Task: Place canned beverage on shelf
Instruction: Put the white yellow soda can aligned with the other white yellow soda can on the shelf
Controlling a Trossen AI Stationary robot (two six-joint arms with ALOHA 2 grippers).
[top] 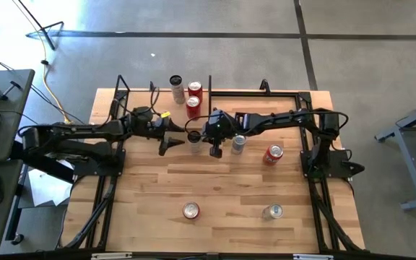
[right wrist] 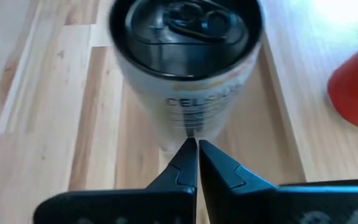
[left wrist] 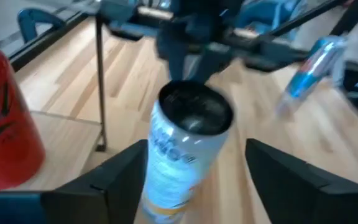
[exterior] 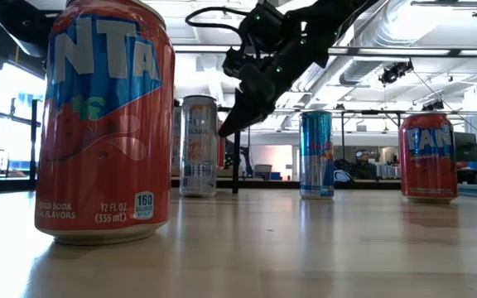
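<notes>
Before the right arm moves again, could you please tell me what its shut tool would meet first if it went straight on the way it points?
Most likely the white can with the dark top: the right tool points straight at its side, fingertips pressed together close before it, though the exact gap is unclear.

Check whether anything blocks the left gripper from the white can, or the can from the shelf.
Nothing there: the left gripper is open, fingers flanking the white can. The shut right gripper points at its other side. Toward the shelf, a black upright rod and a red can on the board stand close, possibly in the path.
</notes>
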